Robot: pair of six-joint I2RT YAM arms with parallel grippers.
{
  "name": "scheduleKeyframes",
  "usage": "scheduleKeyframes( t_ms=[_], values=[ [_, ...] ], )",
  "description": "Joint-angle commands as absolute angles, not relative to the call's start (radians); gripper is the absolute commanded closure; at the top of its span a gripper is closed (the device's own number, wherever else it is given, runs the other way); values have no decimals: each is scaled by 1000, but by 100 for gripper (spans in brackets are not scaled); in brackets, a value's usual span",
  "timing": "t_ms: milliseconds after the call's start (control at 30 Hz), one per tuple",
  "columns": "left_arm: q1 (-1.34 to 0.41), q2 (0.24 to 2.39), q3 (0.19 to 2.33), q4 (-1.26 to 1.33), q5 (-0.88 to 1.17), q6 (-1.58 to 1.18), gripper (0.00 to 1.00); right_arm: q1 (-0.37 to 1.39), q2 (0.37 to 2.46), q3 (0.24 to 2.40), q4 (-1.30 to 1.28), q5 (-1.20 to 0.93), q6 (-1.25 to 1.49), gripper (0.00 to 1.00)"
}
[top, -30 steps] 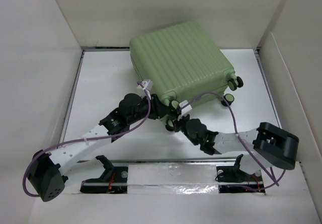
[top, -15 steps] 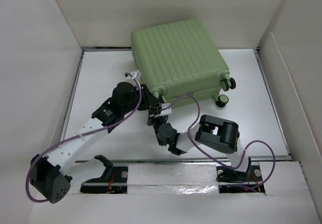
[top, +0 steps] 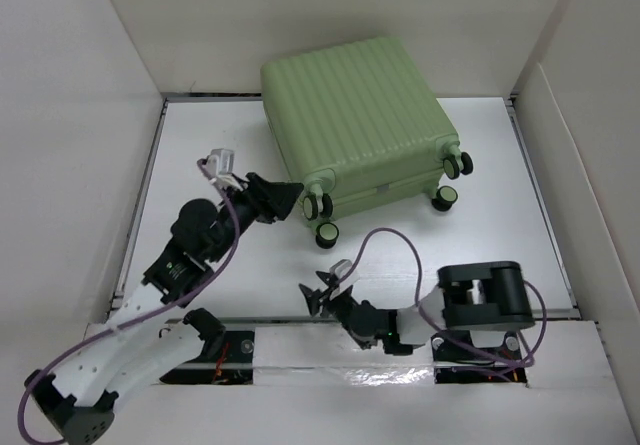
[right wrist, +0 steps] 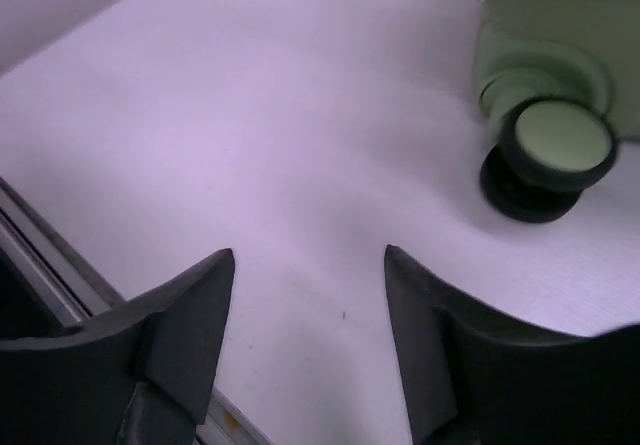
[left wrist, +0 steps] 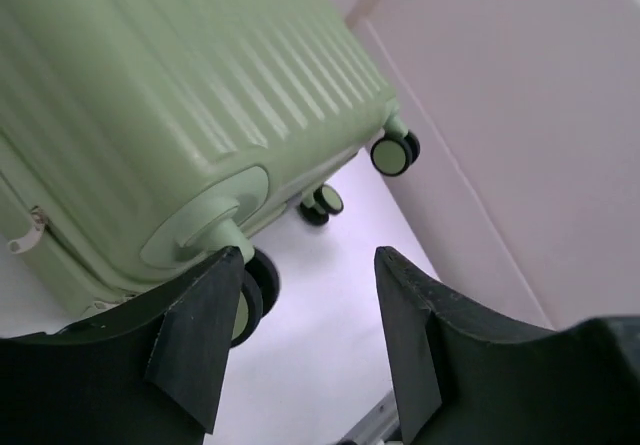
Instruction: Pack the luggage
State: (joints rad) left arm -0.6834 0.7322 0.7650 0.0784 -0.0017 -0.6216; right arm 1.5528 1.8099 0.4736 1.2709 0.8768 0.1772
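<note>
The light green ribbed luggage (top: 355, 115) lies shut on the white table at the back middle, its wheels toward the near side. In the left wrist view its shell (left wrist: 150, 95) fills the upper left, with a zipper pull at its left edge. My left gripper (top: 288, 200) is open and empty just left of the near-left wheel (top: 316, 206); its midpoint (left wrist: 308, 255) sits over bare table. My right gripper (top: 318, 299) is open and empty, pulled back near the front edge; in its own view (right wrist: 310, 255) a green wheel (right wrist: 552, 147) shows at the upper right.
White walls (top: 80, 115) enclose the table on the left, back and right. A metal rail (top: 350, 317) runs along the table's near edge, just by the right gripper. The right arm is folded over its base (top: 485, 300).
Only the right arm has drawn back from the luggage's near edge: the left gripper moved left and up and let go, the right arm folded back toward its base. The luggage stayed put after a small earlier shift.
</note>
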Motion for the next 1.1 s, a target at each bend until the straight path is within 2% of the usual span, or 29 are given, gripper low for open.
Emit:
scheduleKeyframes(
  t_ms=[0,33,67,133,167,200,233,300,367,433,600,800,867,967,1067],
  values=[
    [-683,648,648,126,-104,-633,50,1577,1617,489,1218,971,279,50],
    [-683,635,623,129,-103,-644,55,1577,1574,511,1083,973,317,68],
    [-683,623,574,130,-89,-652,58,1565,1496,540,826,973,346,96],
    [-683,623,531,127,-81,-664,68,1565,1436,633,628,982,370,100],
    [-683,629,496,127,-74,-667,70,1553,1412,664,483,997,364,93],
    [-683,643,429,171,-36,-666,76,1484,1344,786,243,955,332,41],
    [-683,643,428,172,-35,-666,77,1483,1344,787,241,954,331,41],
    [-683,656,388,245,-6,-655,70,1445,1333,860,157,931,302,22],
    [-683,669,379,293,-5,-652,58,1413,1354,900,115,966,275,15],
    [-683,683,376,313,-6,-640,52,1384,1377,975,13,976,291,8],
    [-683,736,336,411,-6,-635,51,1289,1426,1043,-11,930,261,3],
    [-683,825,316,512,-21,-627,53,1209,1519,1141,-28,830,183,4],
    [-710,836,316,534,-47,-617,55,1177,1551,1166,-22,804,153,6],
    [-719,873,328,555,-92,-597,57,1144,1580,1184,21,790,115,16],
    [-719,911,331,593,-92,-583,57,1125,1598,1210,40,746,78,49]
  ],
)
